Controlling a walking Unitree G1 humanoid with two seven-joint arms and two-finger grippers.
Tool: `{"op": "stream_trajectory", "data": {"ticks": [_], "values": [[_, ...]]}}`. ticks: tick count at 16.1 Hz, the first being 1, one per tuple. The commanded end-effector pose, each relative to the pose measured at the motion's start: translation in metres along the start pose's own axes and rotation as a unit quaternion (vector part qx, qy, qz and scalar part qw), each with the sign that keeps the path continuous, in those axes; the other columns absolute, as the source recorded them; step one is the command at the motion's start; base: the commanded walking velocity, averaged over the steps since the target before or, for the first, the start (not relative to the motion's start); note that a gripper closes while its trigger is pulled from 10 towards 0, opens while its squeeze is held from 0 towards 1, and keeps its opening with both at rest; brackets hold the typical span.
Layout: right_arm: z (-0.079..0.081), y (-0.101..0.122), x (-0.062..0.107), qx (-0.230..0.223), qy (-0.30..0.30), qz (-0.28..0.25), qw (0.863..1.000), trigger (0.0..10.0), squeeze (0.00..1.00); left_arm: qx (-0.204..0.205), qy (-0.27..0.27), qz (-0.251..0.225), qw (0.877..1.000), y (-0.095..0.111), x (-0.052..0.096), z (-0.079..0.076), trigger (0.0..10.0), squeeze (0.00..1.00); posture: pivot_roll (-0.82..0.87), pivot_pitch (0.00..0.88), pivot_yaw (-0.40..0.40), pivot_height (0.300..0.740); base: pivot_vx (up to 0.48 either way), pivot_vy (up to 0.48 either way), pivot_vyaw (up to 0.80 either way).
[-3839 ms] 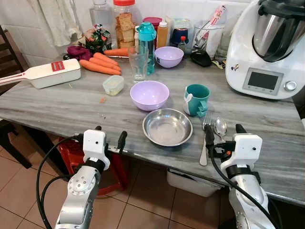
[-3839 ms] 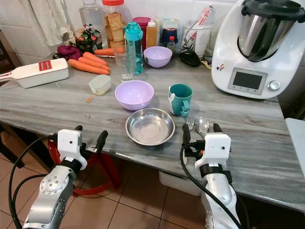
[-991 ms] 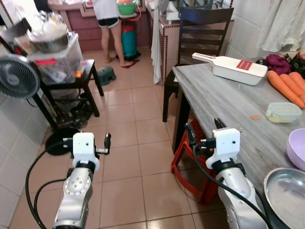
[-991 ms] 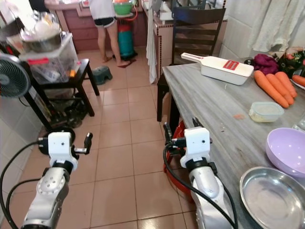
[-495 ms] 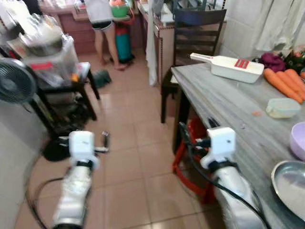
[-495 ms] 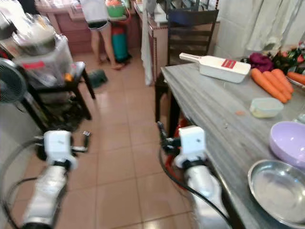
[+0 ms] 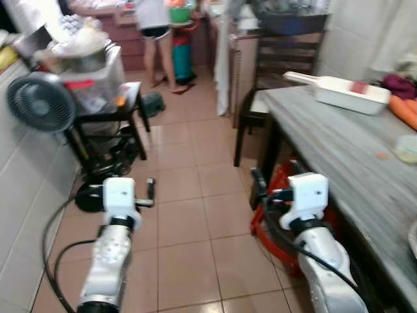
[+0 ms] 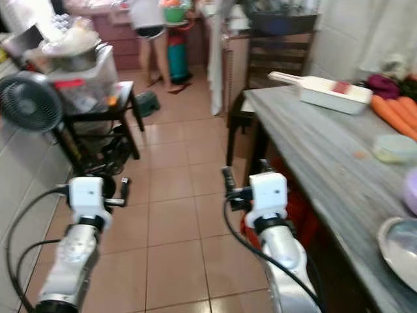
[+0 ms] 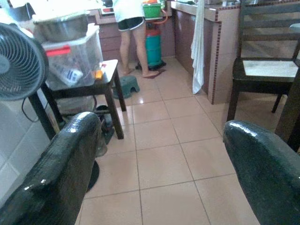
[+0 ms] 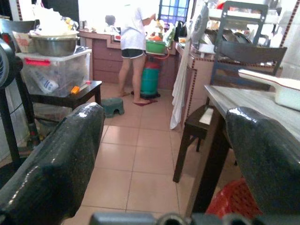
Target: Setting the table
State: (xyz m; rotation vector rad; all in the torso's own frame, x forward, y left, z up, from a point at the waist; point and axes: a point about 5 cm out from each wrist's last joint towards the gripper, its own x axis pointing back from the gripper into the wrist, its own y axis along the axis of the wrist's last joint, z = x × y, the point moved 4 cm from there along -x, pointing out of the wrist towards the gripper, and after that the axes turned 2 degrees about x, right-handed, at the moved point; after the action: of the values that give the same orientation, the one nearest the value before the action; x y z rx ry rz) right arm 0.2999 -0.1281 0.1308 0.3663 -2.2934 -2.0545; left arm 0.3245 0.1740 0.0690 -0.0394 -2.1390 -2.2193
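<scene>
both claws, left (image 7: 150, 193) and right (image 7: 255, 186), forward, fingers spread, empty

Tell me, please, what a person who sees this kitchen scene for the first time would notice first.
First, the two silver arms held out over the tiled floor, the left gripper and the right gripper both empty with jaws open. Next, the grey table along the robot's right, bearing a white box and carrots. Farther back, a person stands at a counter, and a fan stands at the left.
</scene>
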Motion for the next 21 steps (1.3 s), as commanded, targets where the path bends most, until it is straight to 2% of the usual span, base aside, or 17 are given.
{"op": "stream_trajectory", "data": {"ticks": [1, 14, 18, 21], "values": [[0.008, 0.004, -0.003, -0.008, 0.011, -0.009, 1.000, 10.0, 0.00, -0.011, 0.017, 0.000, 1.000, 0.000, 0.000, 0.013, 10.0, 0.00, 0.00, 0.000, 0.031, 0.740, 0.000, 0.341, 0.48], [0.007, 0.002, -0.005, -0.009, 0.013, -0.007, 1.000, 10.0, 0.00, -0.010, 0.019, 0.002, 1.000, -0.003, -0.004, 0.008, 10.0, 0.00, -0.01, 0.000, 0.023, 0.740, 0.000, 0.346, 0.57], [0.005, -0.003, -0.007, -0.019, 0.004, 0.002, 1.000, 10.0, 0.00, -0.010, 0.018, 0.018, 1.000, -0.011, -0.006, 0.008, 10.0, 0.00, 0.00, 0.000, 0.010, 0.740, 0.000, 0.261, 0.00], [0.004, -0.007, -0.009, -0.031, 0.001, 0.012, 0.999, 10.0, 0.00, 0.016, -0.011, 0.033, 0.999, -0.018, -0.008, 0.004, 10.0, 0.00, 0.00, 0.000, 0.003, 0.740, 0.000, 0.000, 0.00]]}}
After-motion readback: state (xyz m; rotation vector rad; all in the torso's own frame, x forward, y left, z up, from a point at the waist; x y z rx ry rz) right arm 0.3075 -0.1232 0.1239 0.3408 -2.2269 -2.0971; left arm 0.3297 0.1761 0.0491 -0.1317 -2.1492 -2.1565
